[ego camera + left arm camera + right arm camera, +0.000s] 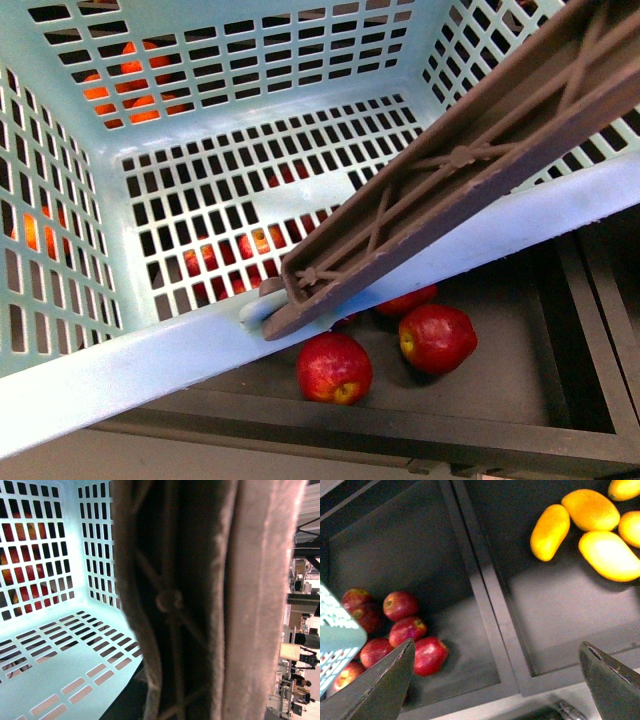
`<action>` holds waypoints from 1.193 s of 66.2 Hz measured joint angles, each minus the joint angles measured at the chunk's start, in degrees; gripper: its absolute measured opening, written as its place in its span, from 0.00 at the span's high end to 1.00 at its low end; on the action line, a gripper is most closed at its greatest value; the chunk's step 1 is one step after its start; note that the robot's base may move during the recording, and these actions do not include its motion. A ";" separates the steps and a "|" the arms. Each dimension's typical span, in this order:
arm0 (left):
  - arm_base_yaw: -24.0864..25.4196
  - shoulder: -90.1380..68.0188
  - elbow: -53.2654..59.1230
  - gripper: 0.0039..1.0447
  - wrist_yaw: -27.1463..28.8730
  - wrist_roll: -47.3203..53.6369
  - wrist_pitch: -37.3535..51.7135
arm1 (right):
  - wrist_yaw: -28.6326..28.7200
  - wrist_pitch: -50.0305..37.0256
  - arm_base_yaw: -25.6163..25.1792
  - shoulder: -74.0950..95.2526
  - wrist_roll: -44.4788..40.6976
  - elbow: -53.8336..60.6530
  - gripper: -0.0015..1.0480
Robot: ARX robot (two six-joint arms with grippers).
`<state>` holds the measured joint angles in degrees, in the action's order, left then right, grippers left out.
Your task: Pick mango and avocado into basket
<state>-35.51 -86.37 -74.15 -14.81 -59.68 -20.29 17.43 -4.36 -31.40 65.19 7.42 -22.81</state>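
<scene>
The pale aqua basket (200, 120) fills the front view, tilted, and no fruit lies on its slotted floor. Its brown ribbed handle (470, 160) crosses the right side. In the left wrist view this handle (200, 600) stands very close and blurred, with the basket's inside (60, 630) beside it. My left gripper is shut on the basket and its fingers do not show. My right gripper (496, 680) hangs open above the bins with nothing between its fingers. Several yellow-orange mangoes, one elongated mango (550, 532) among them, lie in a dark bin. The avocado is out of view.
Red apples (335, 367) lie in a dark bin under the basket, and the right wrist view shows the apples (407, 630) beside a basket corner (337, 640). A raised divider (485, 605) separates the apple and mango bins. Orange fruit (130, 90) shows through the basket's far wall.
</scene>
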 joint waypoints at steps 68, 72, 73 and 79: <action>0.00 0.00 0.00 0.86 0.02 0.00 0.00 | -15.76 -2.71 6.95 76.39 18.60 -54.18 0.08; 0.00 0.00 0.00 0.86 0.00 0.00 0.00 | -16.33 -1.81 7.21 77.20 18.86 -55.76 0.08; 0.00 0.00 0.00 0.86 0.00 0.00 0.00 | -16.41 -1.62 7.28 77.42 18.95 -56.11 0.08; 0.00 0.02 0.00 0.86 -0.04 0.00 0.00 | -16.96 -0.63 7.39 78.79 19.15 -58.42 0.08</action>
<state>-35.51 -86.35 -74.15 -14.85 -59.68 -20.29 0.47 -4.99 -24.01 143.98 26.57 -81.23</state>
